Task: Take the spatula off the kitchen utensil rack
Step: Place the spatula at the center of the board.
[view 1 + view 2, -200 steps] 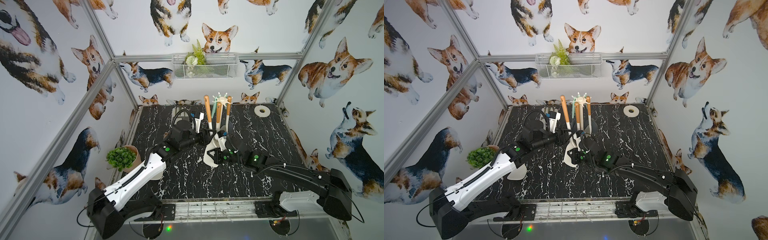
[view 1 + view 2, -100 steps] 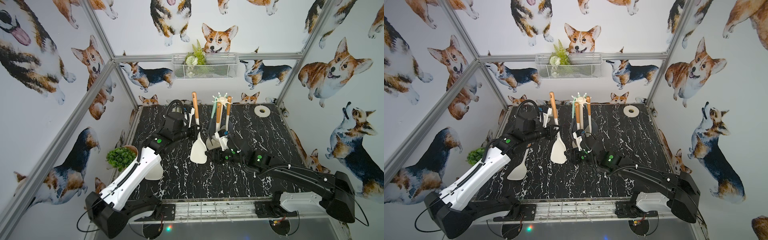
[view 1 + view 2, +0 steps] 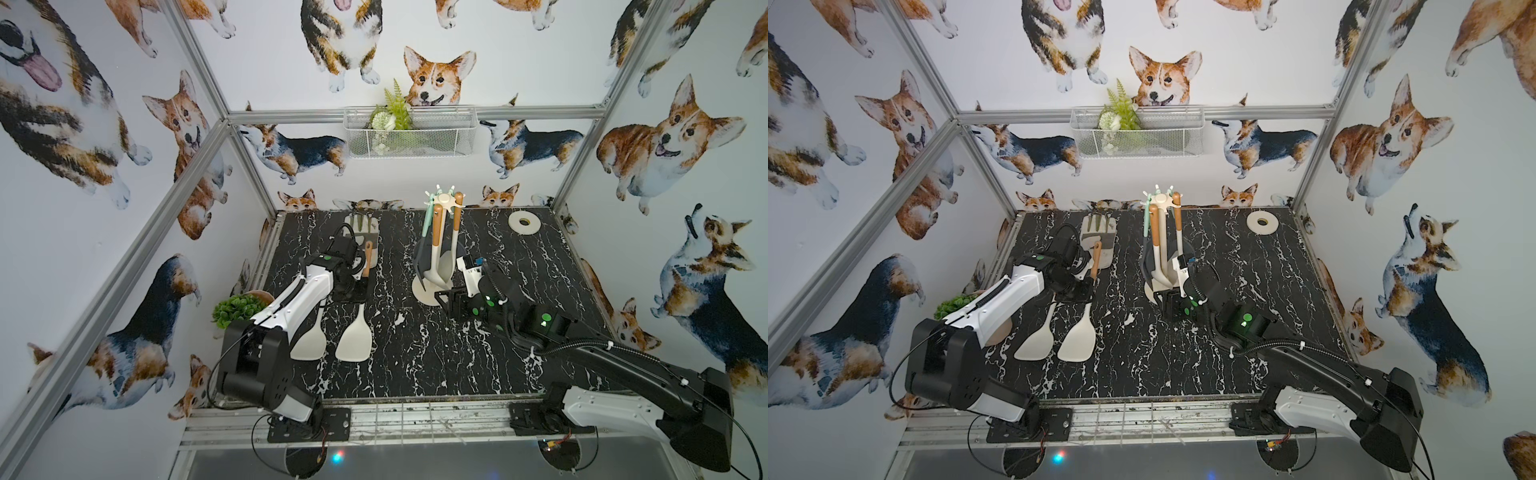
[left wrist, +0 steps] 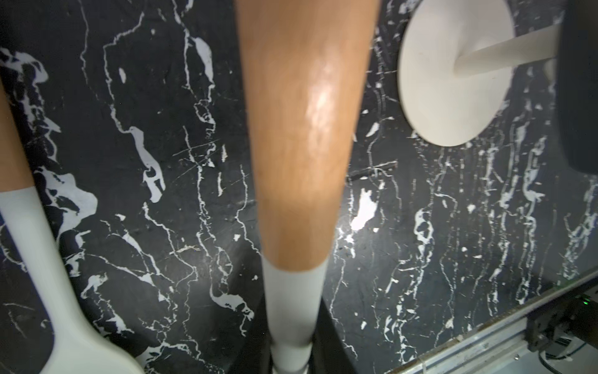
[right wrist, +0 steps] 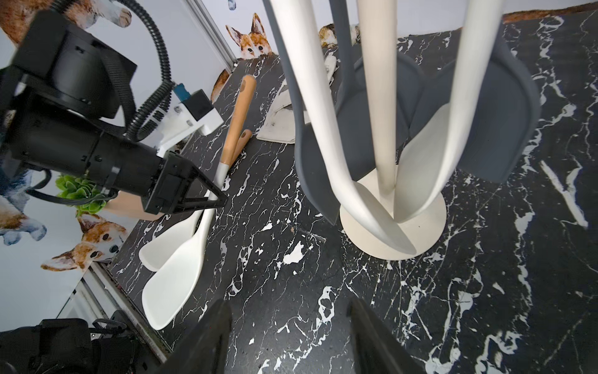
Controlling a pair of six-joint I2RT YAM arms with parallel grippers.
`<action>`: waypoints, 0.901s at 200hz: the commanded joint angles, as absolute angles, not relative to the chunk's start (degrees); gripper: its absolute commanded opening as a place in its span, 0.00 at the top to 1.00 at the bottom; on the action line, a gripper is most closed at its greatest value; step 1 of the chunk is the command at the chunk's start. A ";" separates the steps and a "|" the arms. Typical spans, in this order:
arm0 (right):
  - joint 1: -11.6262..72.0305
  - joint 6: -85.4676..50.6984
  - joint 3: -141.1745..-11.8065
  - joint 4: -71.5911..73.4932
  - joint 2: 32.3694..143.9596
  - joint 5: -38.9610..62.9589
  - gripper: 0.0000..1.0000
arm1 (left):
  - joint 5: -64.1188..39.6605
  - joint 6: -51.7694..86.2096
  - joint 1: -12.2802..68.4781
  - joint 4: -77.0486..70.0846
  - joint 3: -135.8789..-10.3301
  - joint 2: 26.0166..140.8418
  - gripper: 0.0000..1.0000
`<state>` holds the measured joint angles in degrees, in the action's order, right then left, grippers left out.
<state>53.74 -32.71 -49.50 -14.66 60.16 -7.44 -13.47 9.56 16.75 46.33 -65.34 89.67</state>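
My left gripper (image 5: 218, 199) clenches the spatula (image 5: 176, 281) at its neck, blade toward me, well apart from the kitchen utensil rack (image 5: 430, 226). My right gripper (image 5: 289, 311) gapes empty.

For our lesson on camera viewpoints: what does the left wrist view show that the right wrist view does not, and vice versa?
Left wrist only: the spatula handle's wood grain, close up. Right wrist only: grey utensils hanging on the kitchen utensil rack; a glove; a plant. Both: the left gripper's jaws, shut on that spatula, the rack's disc base, the second spatula, the marble table.
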 commanded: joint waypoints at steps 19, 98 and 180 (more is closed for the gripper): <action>52.93 -32.17 -48.96 -15.56 59.92 -8.32 0.38 | -10.05 6.53 15.66 46.85 -67.71 96.80 1.00; 51.86 -31.11 -49.47 -15.03 62.16 -7.32 0.38 | -10.24 6.59 12.34 45.39 -67.63 105.38 1.00; 51.77 -30.59 -50.01 -15.07 63.11 -7.16 0.34 | -8.03 6.99 11.78 45.88 -67.68 107.80 1.00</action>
